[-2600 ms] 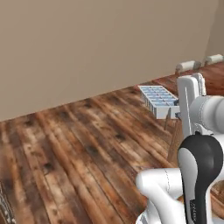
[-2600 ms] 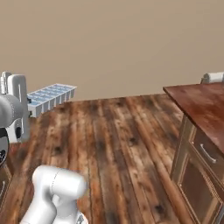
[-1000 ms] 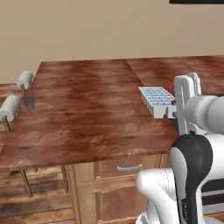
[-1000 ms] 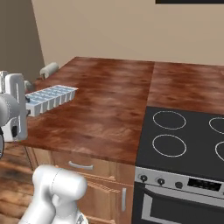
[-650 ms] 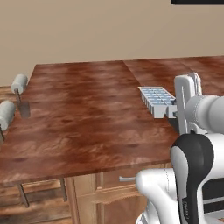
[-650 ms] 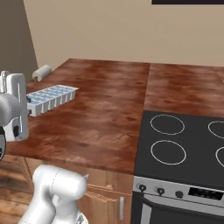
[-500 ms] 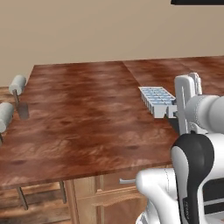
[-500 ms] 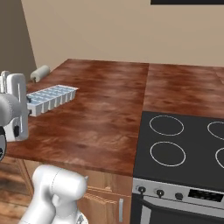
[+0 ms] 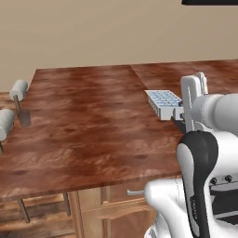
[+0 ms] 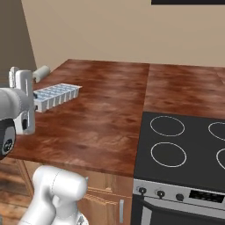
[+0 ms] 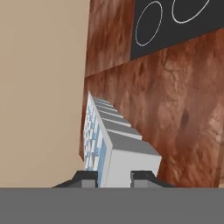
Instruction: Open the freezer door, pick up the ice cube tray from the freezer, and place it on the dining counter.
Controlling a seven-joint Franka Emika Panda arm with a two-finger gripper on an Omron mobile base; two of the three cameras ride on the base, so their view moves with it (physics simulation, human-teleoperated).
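Right at the bottom of the hand view the two dark fingertips [image 11: 85, 178] are clenched on the near short end of the ice cube tray [image 11: 109, 140], one on each side of it, so the gripper [image 11: 114, 178] grasps the tray. From the fingers the tray runs straight outward, its long axis continuing the line of the hand. In the left base view the tray [image 9: 163, 103] juts forward from the gripper [image 9: 179, 114] and hangs above the dining counter [image 9: 83, 125], apart from the wood, over its right part. Setting it down looks to call mainly for lowering. The tray is pale blue-white, rectangular, with rows of small square cells, held roughly level.
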